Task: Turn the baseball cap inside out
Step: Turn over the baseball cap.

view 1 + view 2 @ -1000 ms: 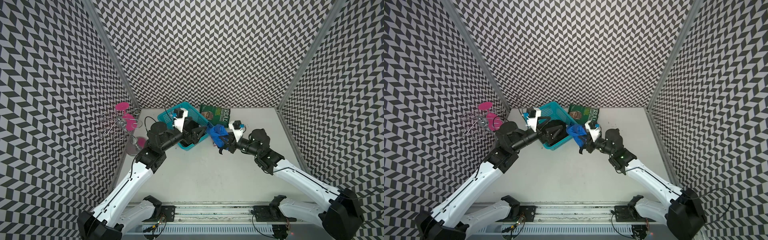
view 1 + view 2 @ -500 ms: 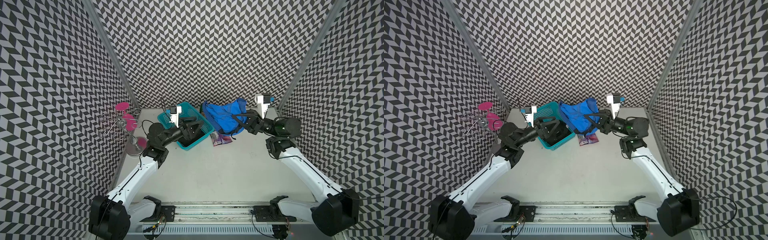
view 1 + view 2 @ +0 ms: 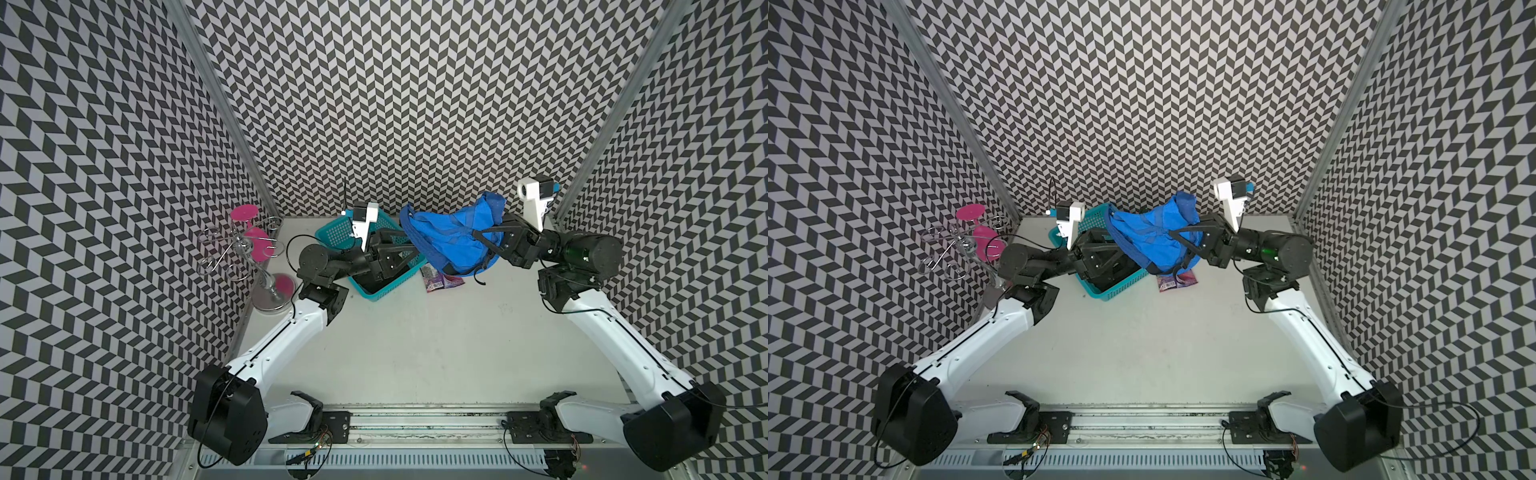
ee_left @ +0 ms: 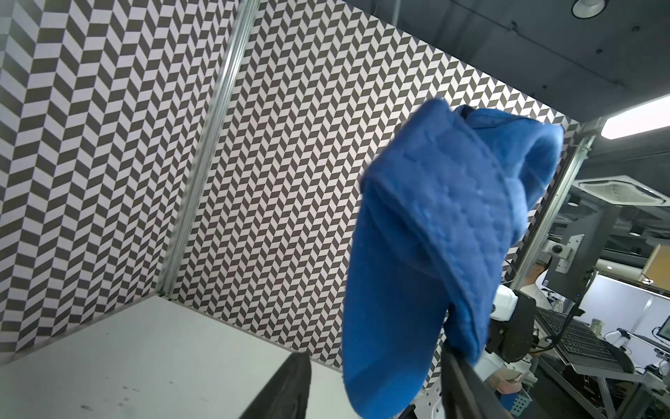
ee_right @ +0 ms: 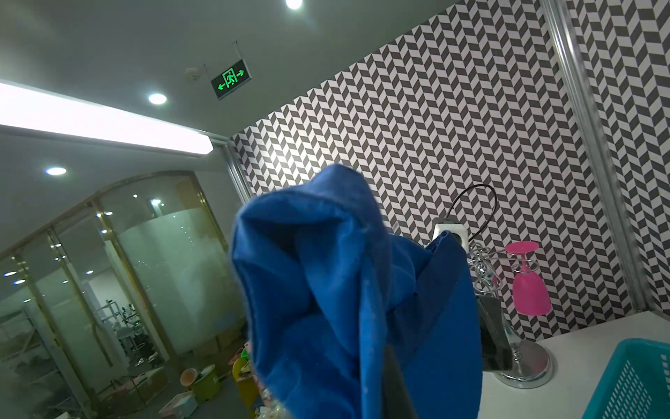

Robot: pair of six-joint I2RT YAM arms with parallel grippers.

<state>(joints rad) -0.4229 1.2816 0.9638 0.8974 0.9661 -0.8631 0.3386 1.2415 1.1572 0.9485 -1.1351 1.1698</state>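
Observation:
The blue baseball cap (image 3: 449, 241) (image 3: 1154, 239) hangs in the air above the back of the table, stretched between both arms. My right gripper (image 3: 478, 237) (image 3: 1173, 235) is shut on a bunch of its fabric, which fills the right wrist view as the cap (image 5: 344, 290). My left gripper (image 3: 409, 245) (image 3: 1117, 245) reaches in from the other side. In the left wrist view the cap's brim (image 4: 427, 235) hangs between the left gripper's (image 4: 375, 381) fingers. One finger (image 4: 460, 377) touches the brim; the other finger (image 4: 290, 384) stands clear of it.
A teal basket (image 3: 374, 286) sits under the left gripper at the back left. A purple packet (image 3: 440, 280) lies on the table below the cap. A metal rack with pink glasses (image 3: 249, 249) stands by the left wall.
The right gripper has lifted the cap from well above the table by the basket up toward the back right. The left gripper has followed it and its jaws have narrowed around the brim.

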